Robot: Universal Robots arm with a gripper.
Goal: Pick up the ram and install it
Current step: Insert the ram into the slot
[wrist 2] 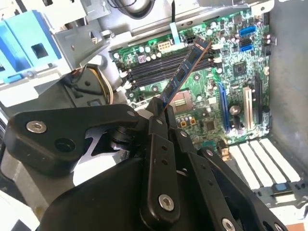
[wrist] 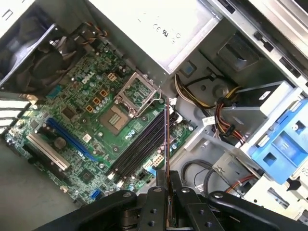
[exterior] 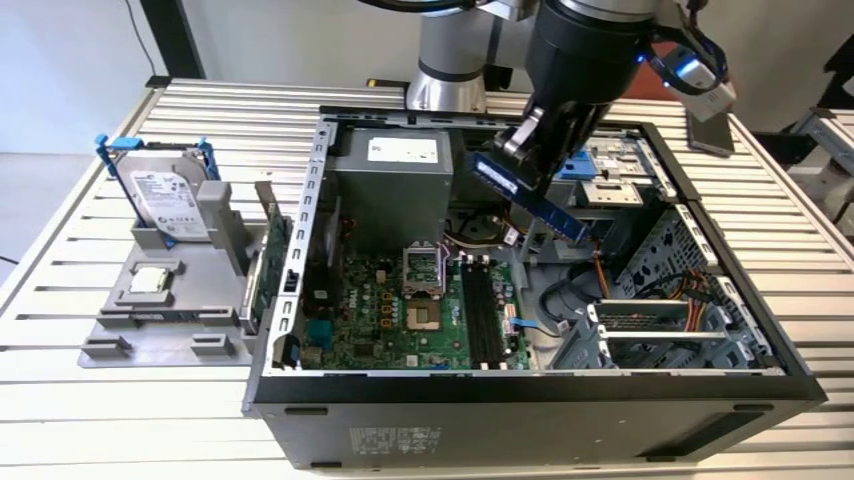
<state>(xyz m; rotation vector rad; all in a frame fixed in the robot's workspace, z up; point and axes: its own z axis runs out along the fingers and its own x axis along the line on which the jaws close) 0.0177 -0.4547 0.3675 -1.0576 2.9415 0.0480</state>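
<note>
gripping the ram (exterior: 531, 195) near its middle in the exterior view, with the gripper (exterior: 514, 160) clamped on it above the computer case (exterior: 320, 200), slanted, well apart from the memory slots (exterior: 483, 310); liable to jam if pressed down at that slant. pinching just the middle of the ram (wrist 2: 185, 72) in the second wrist view, so apt to pivot under seating force. crossing the line of the memory slots (wrist: 142, 144) edge-on in the first wrist view, seated in none, likely to straddle two if lowered unaligned.

gripped middle of ram (wrist 2: 185, 72) hidden inside end effector (wrist 2: 162, 111) (second wrist view), arm (exterior: 587, 50) cropped at top
</note>
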